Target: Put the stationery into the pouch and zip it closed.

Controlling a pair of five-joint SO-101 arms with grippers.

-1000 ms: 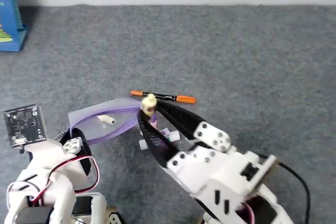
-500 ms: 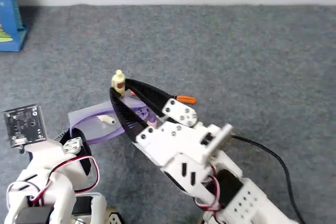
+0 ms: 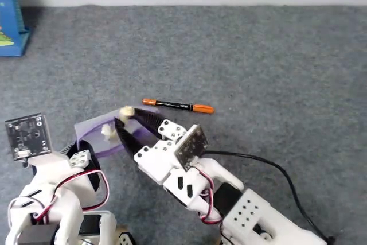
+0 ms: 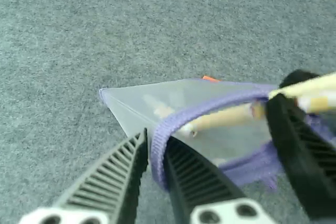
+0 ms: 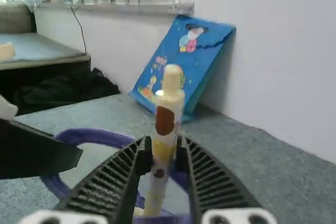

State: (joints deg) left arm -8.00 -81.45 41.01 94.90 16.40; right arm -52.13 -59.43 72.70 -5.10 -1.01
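Observation:
A translucent pouch with purple zip trim lies at the front left of the grey mat. My left gripper is shut on the near purple edge of the pouch, holding its mouth up. My right gripper is opening around a cream pen with brown patches and hangs over the pouch mouth. That pen stands upright between the right gripper's fingers, above the purple rim. A pale item lies in the pouch. An orange-and-black pen lies on the mat just behind.
A blue box leans against the white wall at the far left corner. A small square board sticks up from the left arm. The grey mat stretches open to the right and back.
My right gripper has carried the cream pen leftward, from beside the orange pen to over the pouch mouth, and dropped lower. The left arm has kept still, holding the pouch edge.

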